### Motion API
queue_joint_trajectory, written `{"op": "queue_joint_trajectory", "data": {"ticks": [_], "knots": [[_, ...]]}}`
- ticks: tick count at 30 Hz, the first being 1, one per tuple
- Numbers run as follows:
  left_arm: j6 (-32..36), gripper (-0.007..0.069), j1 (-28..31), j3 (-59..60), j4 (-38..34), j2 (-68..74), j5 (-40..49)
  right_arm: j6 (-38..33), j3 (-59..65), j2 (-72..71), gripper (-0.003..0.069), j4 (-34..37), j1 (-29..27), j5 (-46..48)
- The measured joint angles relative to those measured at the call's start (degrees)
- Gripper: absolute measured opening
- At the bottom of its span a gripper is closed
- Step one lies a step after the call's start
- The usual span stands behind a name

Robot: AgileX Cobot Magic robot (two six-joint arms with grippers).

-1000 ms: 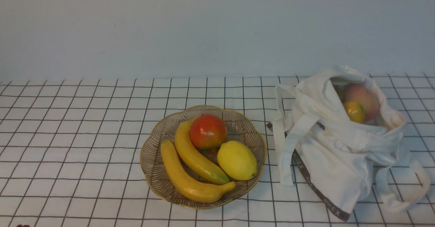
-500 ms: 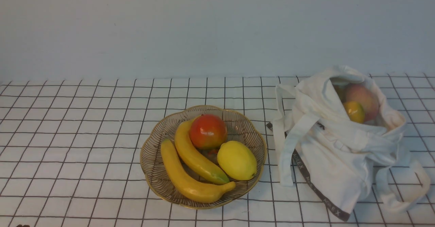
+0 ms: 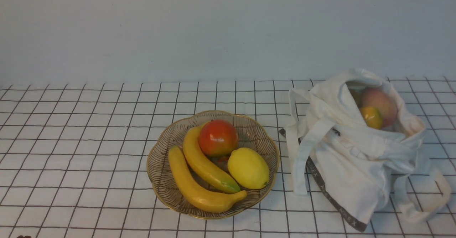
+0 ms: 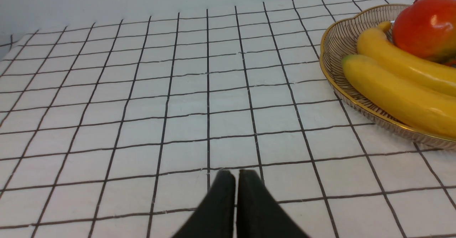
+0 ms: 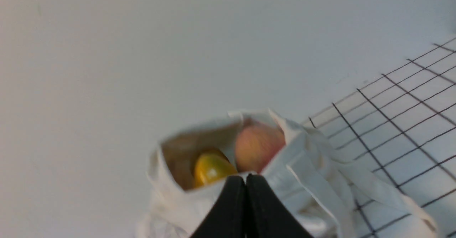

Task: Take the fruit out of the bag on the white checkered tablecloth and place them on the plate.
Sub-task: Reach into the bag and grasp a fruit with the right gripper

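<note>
The off-white cloth bag [image 3: 352, 156] lies at the right of the checkered cloth, its mouth open. Inside it show an orange-yellow mango [image 3: 371, 117] and a pinkish-red peach [image 3: 381, 104]. In the right wrist view the bag [image 5: 313, 181] holds the mango [image 5: 212, 168] and peach [image 5: 257, 146]. My right gripper [image 5: 245, 177] is shut and empty, short of the bag's mouth. The gold-rimmed plate [image 3: 256, 133] sits mid-table. My left gripper [image 4: 237, 172] is shut and empty over bare cloth, well aside of the plate [image 4: 333, 42]. Neither gripper shows in the front view.
The plate holds two bananas [image 3: 199, 191], a red-orange round fruit [image 3: 218, 137] and a lemon [image 3: 248, 168]. The bag's handles [image 3: 302, 149] trail toward the plate and off to the right [image 3: 433, 195]. A plain wall stands behind the table.
</note>
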Motion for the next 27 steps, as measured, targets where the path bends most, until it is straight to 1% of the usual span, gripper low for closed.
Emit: {"op": "queue_joint_trajectory", "data": {"ticks": [2, 3, 7, 13, 15, 17, 19, 21, 22, 23, 25, 26, 27], "knots": [[0.00, -0.0008, 0.00, 0.00, 0.00, 0.00, 0.00, 0.34, 0.00, 0.00, -0.0015, 4.69, 0.00, -1.45], [0.00, -0.0008, 0.00, 0.00, 0.00, 0.00, 0.00, -0.03, 0.00, 0.00, -0.0015, 8.52, -0.19, -2.91], [0.00, -0.0008, 0.00, 0.00, 0.00, 0.00, 0.00, -0.83, 0.00, 0.00, -0.0015, 11.44, -0.19, -5.21], [0.00, -0.0008, 0.00, 0.00, 0.00, 0.00, 0.00, -1.20, 0.00, 0.00, -0.0015, 12.72, -0.19, -11.41], [0.00, -0.0008, 0.00, 0.00, 0.00, 0.00, 0.00, 0.57, 0.00, 0.00, -0.0015, 13.56, -0.19, -13.45], [0.00, -0.0008, 0.00, 0.00, 0.00, 0.00, 0.00, 2.33, -0.85, 0.00, -0.0015, 13.88, -0.19, -13.45], [0.00, -0.0008, 0.00, 0.00, 0.00, 0.00, 0.00, 2.16, -4.28, 0.00, -0.0015, 11.49, -0.19, -10.61], [0.00, -0.0008, 0.00, 0.00, 0.00, 0.00, 0.00, -0.71, -11.29, 0.51, -0.0015, 5.03, -0.19, -5.07], [0.00, -0.0008, 0.00, 0.00, 0.00, 0.00, 0.00, -1.20, -12.02, 0.72, -0.0015, 4.42, -0.19, -4.52], [0.00, -0.0008, 0.00, 0.00, 0.00, 0.00, 0.00, -2.32, -15.00, 2.20, -0.0015, 1.52, -0.19, -1.74], [0.00, -0.0008, 0.00, 0.00, 0.00, 0.00, 0.00, -4.35, -22.42, 7.46, -0.0015, -3.14, -0.19, 4.52], [0.00, -0.0008, 0.00, 0.00, 0.00, 0.00, 0.00, -5.32, -28.91, 13.03, -0.0015, -5.90, -0.19, 10.44], [0.00, -0.0008, 0.00, 0.00, 0.00, 0.00, 0.00, -5.91, -31.67, 16.88, -0.0015, -7.41, -0.19, 13.69]]}}
